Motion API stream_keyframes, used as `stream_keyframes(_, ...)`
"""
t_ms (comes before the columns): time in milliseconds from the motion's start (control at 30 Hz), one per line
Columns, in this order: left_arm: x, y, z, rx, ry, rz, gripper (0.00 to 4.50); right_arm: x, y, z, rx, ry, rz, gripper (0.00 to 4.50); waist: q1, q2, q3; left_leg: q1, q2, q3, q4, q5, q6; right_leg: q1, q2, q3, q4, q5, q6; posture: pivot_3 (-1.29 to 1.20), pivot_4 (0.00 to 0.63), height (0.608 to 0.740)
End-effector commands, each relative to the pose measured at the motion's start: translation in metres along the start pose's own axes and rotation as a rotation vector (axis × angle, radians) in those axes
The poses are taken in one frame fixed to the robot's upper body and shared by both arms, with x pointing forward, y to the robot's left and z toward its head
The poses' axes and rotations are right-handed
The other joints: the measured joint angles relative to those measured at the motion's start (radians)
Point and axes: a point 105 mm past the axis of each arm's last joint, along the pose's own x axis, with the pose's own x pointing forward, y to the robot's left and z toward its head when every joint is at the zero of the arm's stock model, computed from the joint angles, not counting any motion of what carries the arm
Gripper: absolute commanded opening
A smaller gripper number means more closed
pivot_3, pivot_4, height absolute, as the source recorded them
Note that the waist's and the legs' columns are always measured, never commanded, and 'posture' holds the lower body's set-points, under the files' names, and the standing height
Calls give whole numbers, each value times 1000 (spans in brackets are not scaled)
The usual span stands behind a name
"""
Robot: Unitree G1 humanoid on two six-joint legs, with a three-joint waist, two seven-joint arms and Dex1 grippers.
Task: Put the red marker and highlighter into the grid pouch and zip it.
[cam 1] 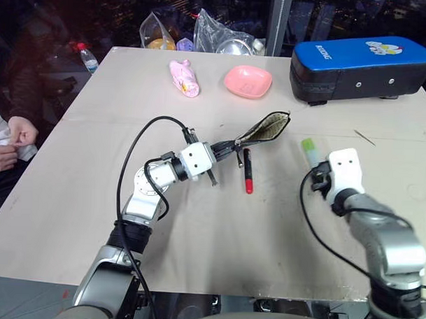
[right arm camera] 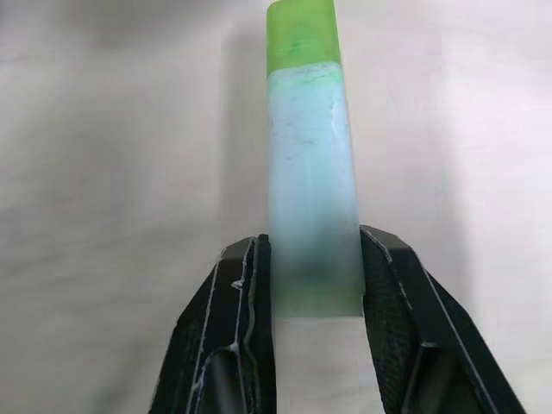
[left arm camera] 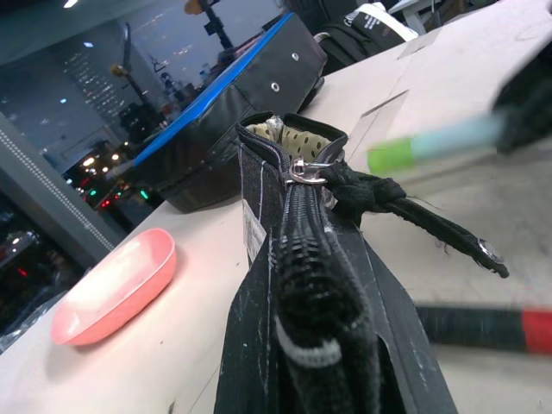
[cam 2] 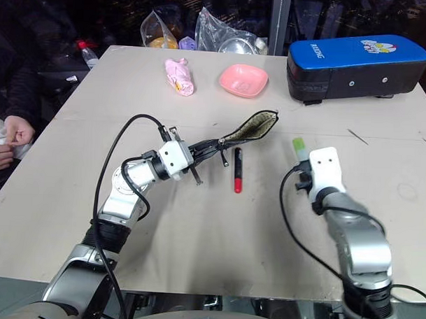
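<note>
The left gripper [cam 1: 224, 151] was clamped on the pouch [cam 1: 266, 128] above the marker [cam 1: 247, 170], while the right gripper [right arm camera: 315, 259] pinched the highlighter [right arm camera: 310, 164].

Grid pouch [left arm camera: 293, 285]: matt black woven cloth, coarse zipper teeth, shiny metal pull ring. Highlighter [right arm camera: 312, 172]: frosted translucent plastic, smooth. Red marker [cam 1: 248, 171]: smooth plastic. Table [cam 1: 217, 237]: matt, scuffed beige. Pink dish [cam 1: 248, 81], 12 o'clock of pouch: glossy plastic.
</note>
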Motion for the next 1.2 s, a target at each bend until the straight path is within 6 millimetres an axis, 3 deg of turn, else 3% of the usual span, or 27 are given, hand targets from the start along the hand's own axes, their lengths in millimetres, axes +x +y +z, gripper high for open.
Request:
stream_keyframes(33,3,5,9,21,-37,16,0,-17,-14,44,-198,-171,103,754,0,0,0,0,0,0,0,0,0,0,0,0,0,0,0,0,150,740)
stream_keyframes(100,3,5,9,19,-39,13,0,-22,-17,51,-323,-179,172,754,0,1,0,0,0,0,-1,0,0,0,0,0,-1,0,0,0,150,740)
stream_keyframes(233,6,3,11,21,-48,-2,0,-31,-17,68,-735,-187,349,754,0,1,1,0,1,-1,-1,0,0,0,1,2,-1,0,0,0,150,740)
stream_keyframes(367,12,-2,13,25,-65,-35,0,-24,-9,80,-994,-199,467,754,-1,1,2,1,1,1,0,0,0,-1,1,2,-1,0,0,0,150,740)
stream_keyframes(633,16,-16,20,32,-99,-100,0,-4,3,90,-1260,-229,574,754,3,1,3,0,1,3,0,0,0,-1,0,2,-1,0,0,0,150,740)
stream_keyframes(867,21,-26,31,76,-133,-184,0,7,25,100,-1539,-314,652,754,1,1,3,1,1,4,1,0,0,-1,0,2,0,0,0,0,150,740)
stream_keyframes(1200,27,-26,43,66,-190,-191,0,14,67,100,-1536,-541,778,754,3,2,3,1,1,4,1,0,0,-1,0,1,0,0,0,0,150,740)
